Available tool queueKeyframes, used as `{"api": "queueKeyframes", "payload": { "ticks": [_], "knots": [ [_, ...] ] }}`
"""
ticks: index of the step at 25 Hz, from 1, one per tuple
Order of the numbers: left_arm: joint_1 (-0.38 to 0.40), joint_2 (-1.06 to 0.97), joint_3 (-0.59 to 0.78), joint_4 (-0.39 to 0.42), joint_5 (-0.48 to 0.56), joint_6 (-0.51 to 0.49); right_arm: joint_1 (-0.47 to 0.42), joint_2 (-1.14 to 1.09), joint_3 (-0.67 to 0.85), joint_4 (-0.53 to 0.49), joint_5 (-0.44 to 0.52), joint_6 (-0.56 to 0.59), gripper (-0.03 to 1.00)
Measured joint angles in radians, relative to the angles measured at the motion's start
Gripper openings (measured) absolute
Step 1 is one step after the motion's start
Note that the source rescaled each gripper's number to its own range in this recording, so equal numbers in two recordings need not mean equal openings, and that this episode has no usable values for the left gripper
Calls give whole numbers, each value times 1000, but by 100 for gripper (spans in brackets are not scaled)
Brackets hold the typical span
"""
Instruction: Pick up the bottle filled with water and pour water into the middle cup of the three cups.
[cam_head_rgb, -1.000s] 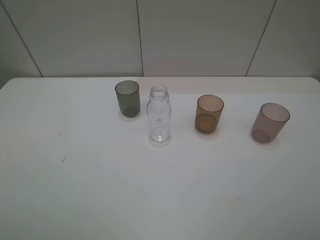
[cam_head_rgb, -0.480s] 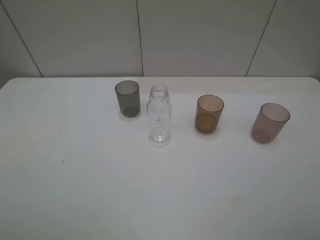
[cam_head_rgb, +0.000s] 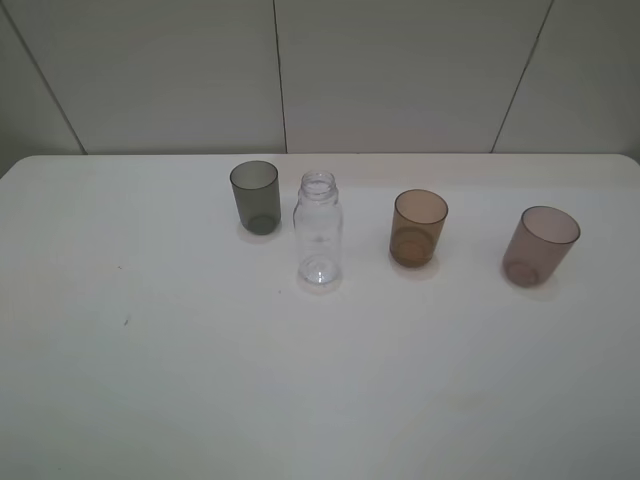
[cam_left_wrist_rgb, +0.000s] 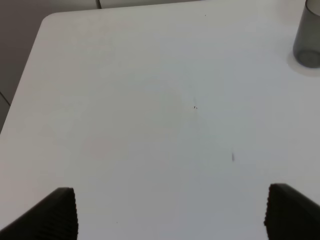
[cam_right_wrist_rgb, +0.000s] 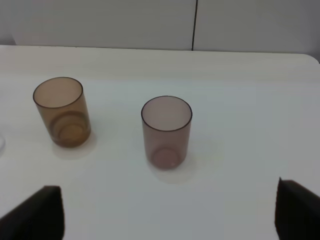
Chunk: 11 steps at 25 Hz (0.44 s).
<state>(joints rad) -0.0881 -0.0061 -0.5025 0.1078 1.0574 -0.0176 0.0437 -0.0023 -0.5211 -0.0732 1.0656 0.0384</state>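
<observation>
Black left fingers (cam_left_wrist_rgb: 60, 212) spread wide, right fingers (cam_right_wrist_rgb: 40, 212) likewise, both empty

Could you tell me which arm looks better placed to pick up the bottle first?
Probably left: the bottle stands at the centre beside the grey cup its wrist camera sees; the right wrist view shows only the amber cup, pink cup and the bottle's edge.

This is looking like a bare robot test bench in a lab rather than a home: a plain white rounded-corner table (cam_head_rgb: 200, 380) is standing against a blank pale panelled wall (cam_head_rgb: 400, 70) with dark seams. Only test props are sitting on it, well ahead of the grippers.
</observation>
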Motion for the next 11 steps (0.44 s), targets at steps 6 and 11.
{"api": "queueKeyframes", "payload": {
  "ticks": [6, 11],
  "knots": [
    [0, 0, 0, 0, 0, 0, 0, 0, 0, 0, 0, 0, 76],
    [0, 0, 0, 0, 0, 0, 0, 0, 0, 0, 0, 0, 76]
  ]
}}
